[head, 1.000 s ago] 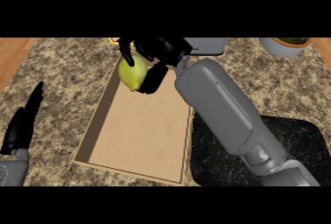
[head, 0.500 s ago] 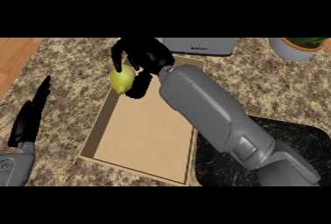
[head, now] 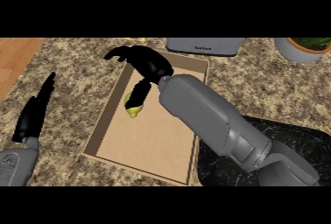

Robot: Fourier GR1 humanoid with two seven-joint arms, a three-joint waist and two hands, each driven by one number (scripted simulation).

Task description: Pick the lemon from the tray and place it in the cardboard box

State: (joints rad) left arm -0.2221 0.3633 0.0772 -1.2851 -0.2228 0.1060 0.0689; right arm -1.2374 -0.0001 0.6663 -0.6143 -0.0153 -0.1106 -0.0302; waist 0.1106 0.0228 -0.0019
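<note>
- Two hands in the head view, so taking the cardboard box (head: pixel 152 144) as the landmark for everything else.
- The box is open-topped, sits slanted on the speckled counter (head: pixel 77 74), and its tan floor is mostly bare.
- The lemon (head: pixel 134 109) is inside the box, in the far half near the left wall. Only a bit of yellow-green skin shows.
- The right hand (head: pixel 147 63) hangs over the far left part of the box. Its thumb points down across the top of the lemon while the other fingers curl out over the left wall, not around the fruit. Can't tell whether the thumb actually touches it, or whether the lemon is already down on the floor.
- The grey right forearm (head: pixel 213 122) runs diagonally across the box's right wall.
- The left hand (head: pixel 35 116) is well off to the left of the box, fingers straight and together, holding nothing.
- A dark tray (head: pixel 291 140) lies right up against the box's right side, mostly under the arm.
- Beyond the far end of the box: a grey appliance (head: pixel 205 46), and further right a potted plant (head: pixel 307 48).
</note>
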